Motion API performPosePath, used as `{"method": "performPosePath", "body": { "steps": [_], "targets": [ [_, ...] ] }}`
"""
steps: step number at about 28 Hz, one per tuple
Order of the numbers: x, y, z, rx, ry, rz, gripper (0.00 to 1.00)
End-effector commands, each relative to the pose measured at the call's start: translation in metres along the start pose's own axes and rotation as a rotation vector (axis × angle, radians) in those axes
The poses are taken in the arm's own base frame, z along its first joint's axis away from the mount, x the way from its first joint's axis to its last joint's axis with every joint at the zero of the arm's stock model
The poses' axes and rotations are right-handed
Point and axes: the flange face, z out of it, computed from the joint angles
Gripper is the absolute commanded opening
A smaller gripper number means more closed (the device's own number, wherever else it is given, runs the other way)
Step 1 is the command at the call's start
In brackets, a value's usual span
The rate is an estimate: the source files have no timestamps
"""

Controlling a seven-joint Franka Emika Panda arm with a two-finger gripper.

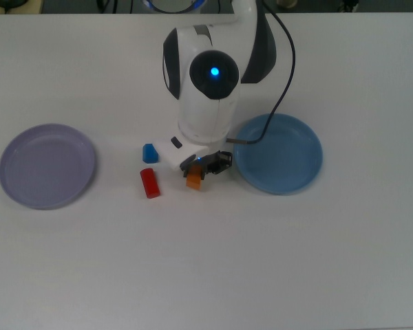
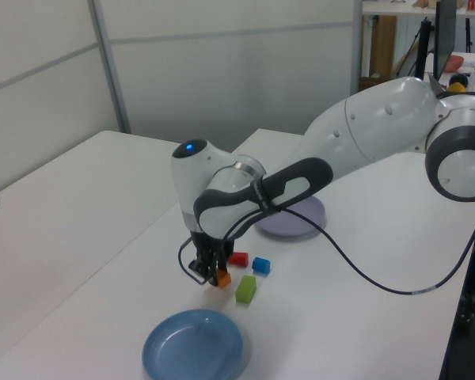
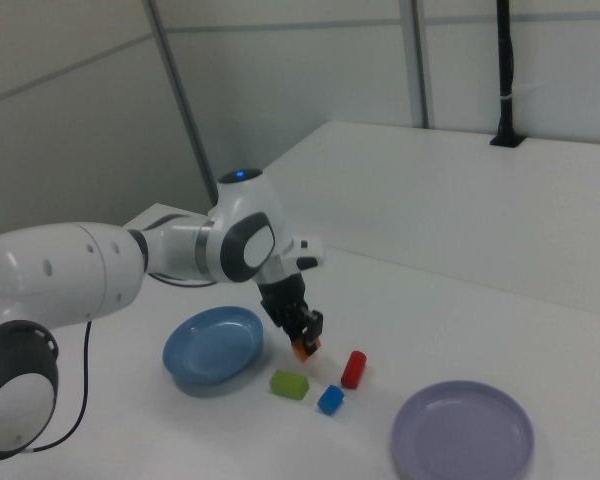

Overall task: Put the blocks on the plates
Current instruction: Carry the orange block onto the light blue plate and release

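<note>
My gripper point(image 1: 201, 172) point(image 2: 214, 274) point(image 3: 303, 338) is shut on the orange block point(image 1: 194, 181) point(image 2: 222, 278) point(image 3: 301, 348), holding it just above the table beside the blue plate point(image 1: 282, 155) point(image 2: 192, 346) point(image 3: 213, 345). The red block point(image 1: 149, 183) point(image 2: 238, 258) point(image 3: 353, 369) and the blue block point(image 1: 150, 152) point(image 2: 260, 264) point(image 3: 330, 399) lie on the table to the top view's left of the gripper. The green block point(image 2: 245, 290) point(image 3: 289, 384) rests near the blue plate; the arm hides it in the top view. The lavender plate point(image 1: 47, 166) point(image 3: 463, 430) is bare.
The white arm point(image 1: 208, 96) reaches in from the top view's upper edge, with a black cable point(image 1: 289, 62) hanging over the blue plate's rim. A black post point(image 3: 505, 75) stands at the far table edge in the right view.
</note>
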Motion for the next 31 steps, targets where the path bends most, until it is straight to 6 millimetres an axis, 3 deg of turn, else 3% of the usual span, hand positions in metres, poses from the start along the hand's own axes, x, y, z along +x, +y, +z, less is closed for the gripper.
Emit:
{"method": "performPosePath", "body": {
  "steps": [1,5,6,13,17,23,26,27,28,29,31],
  "targets": [
    [-0.007,0.004,-0.048,0.022,0.062,0.037,0.10],
    [-0.016,-0.013,-0.056,0.024,0.031,0.015,0.10],
    [-0.025,-0.035,-0.057,0.022,0.012,-0.019,0.10],
    [-0.051,-0.094,-0.057,0.007,-0.026,-0.073,0.11],
    [-0.055,-0.106,-0.056,0.006,-0.024,-0.046,0.13],
    [-0.056,-0.109,-0.044,-0.008,-0.033,-0.064,0.30],
    [-0.055,-0.110,-0.030,-0.021,-0.049,-0.073,0.44],
    [-0.055,-0.110,-0.029,-0.025,-0.048,-0.077,0.53],
    [-0.055,-0.110,-0.029,-0.028,-0.045,-0.079,0.65],
    [-0.055,-0.110,-0.030,-0.031,-0.044,-0.084,1.00],
    [-0.054,-0.109,-0.031,-0.032,-0.044,-0.093,1.00]
  ]
}}
